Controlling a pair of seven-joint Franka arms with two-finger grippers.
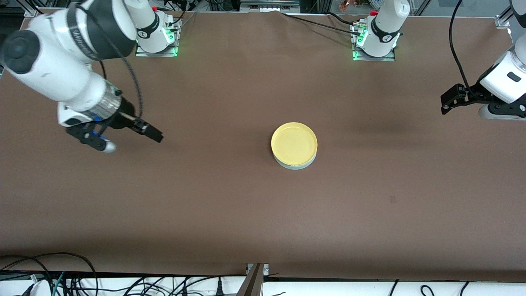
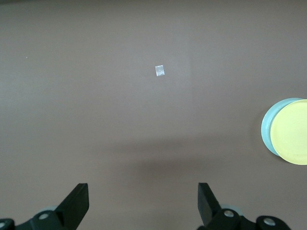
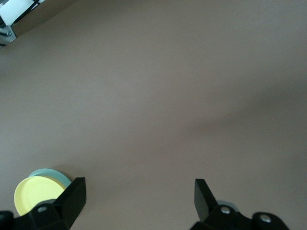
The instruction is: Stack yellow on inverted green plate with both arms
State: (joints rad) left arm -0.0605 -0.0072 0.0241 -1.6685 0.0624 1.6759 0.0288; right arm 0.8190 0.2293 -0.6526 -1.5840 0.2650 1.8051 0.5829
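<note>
The yellow plate [image 1: 294, 143] lies right way up on the pale green plate [image 1: 294, 166], whose rim alone shows under it, at the middle of the table. My right gripper [image 1: 123, 139] is open and empty above the bare cloth toward the right arm's end, well apart from the stack. My left gripper [image 1: 448, 102] is open and empty above the left arm's end of the table. The left wrist view shows its open gripper [image 2: 144, 201], the yellow plate [image 2: 293, 139] and the green plate [image 2: 266, 128]. The right wrist view shows its open gripper [image 3: 139, 199], the yellow plate [image 3: 34, 194] and the green plate [image 3: 52, 174].
A brown cloth [image 1: 205, 205] covers the whole table. A small pale square mark [image 1: 393, 199] lies on it nearer to the front camera than the stack, toward the left arm's end; it also shows in the left wrist view [image 2: 160, 71]. Cables [image 1: 61, 279] run along the front edge.
</note>
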